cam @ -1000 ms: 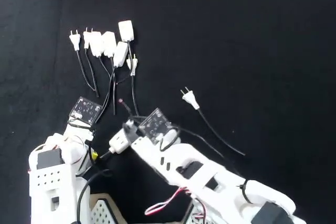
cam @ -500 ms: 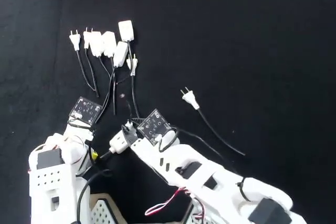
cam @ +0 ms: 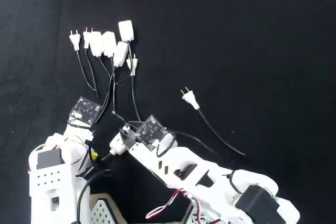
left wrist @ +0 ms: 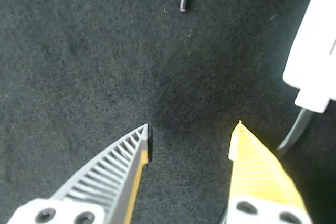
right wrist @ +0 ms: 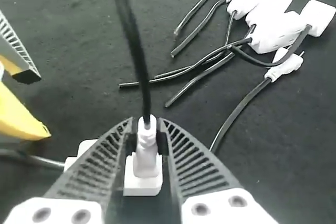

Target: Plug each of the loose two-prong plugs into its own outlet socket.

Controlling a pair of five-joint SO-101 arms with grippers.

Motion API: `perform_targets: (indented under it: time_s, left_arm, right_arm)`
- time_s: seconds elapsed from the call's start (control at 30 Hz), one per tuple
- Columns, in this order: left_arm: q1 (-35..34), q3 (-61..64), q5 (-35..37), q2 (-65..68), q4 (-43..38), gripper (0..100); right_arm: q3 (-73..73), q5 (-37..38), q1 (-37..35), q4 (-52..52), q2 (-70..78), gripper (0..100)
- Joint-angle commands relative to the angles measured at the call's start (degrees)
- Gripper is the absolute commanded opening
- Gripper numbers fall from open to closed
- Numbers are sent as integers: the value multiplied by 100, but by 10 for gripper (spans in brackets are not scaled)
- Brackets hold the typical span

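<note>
While the white two-prong plug (right wrist: 145,150) is being pinched by the right tool (right wrist: 144,127), seemingly for seating in the white socket block (right wrist: 140,183) touching it, the left tool (left wrist: 191,132) is being held spread alongside.

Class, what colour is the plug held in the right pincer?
The plug is white, its cord black; best in the right wrist view.

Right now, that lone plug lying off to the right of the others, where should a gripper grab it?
Probably by the white body of the lone plug, coming down from above and closing across its width. It lies flat on the table, prongs pointing far-left and cable trailing near-right, so both ends stay clear.
</note>
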Motion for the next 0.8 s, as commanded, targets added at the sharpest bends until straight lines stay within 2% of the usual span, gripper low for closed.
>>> perform_targets:
  time_s: [0.0,0.13,0.2,0.4,0.57,0.77]
  left_arm:
    - [48,-40,-26,-44,35,252]
    - [48,-40,-26,-44,35,252]
    - [48,-40,-26,-44,35,252]
    - [40,-40,-26,-44,35,252]
    - [40,-40,-26,-44,35,252]
    - [48,-40,-26,-44,35,252]
  right_arm:
    - [-224,185,-97,527,-127,12]
    - [-936,149,-62,2497,-541,12]
    - [-1112,88,-70,3086,-673,12]
    - [-708,26,-79,2725,-945,12]
    - [-699,-9,-79,3552,-1464,12]
    - [-760,18,-53,3640,-1473,12]
